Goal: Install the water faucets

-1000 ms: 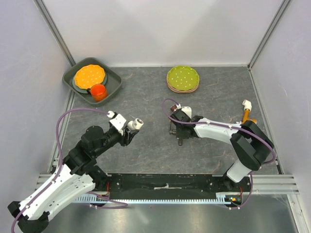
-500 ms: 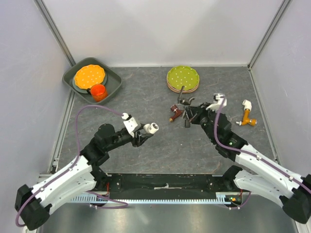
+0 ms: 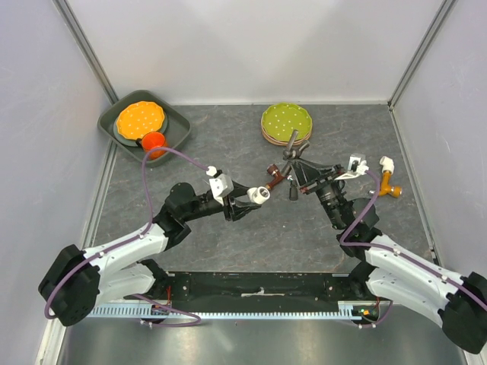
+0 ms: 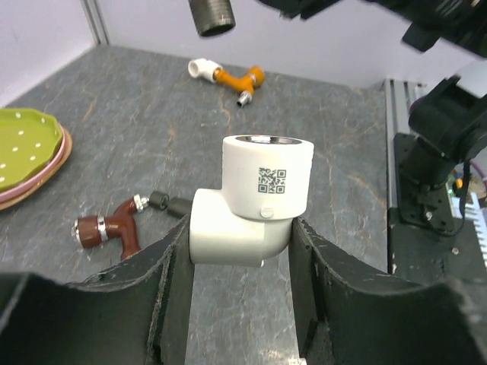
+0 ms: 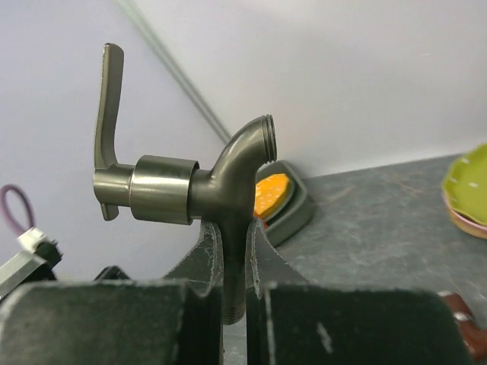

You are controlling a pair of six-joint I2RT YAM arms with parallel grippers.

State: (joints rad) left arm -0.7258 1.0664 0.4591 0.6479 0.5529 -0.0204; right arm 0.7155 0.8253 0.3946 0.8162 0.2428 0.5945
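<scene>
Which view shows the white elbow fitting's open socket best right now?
Left wrist view: the white elbow fitting sits centre frame, held in the left gripper, socket rim and code label clear. Top external shows it only as a small white shape. Right wrist does not show it.

A lab test cell; plain white walls [image 3: 251, 46] enclose a grey slab [image 3: 221, 152]; aluminium framing [image 3: 85, 49].

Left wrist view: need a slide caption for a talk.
Fingers clamp a white elbow fitting, open end up; a reddish-brown tap lies on the table beyond.
</scene>
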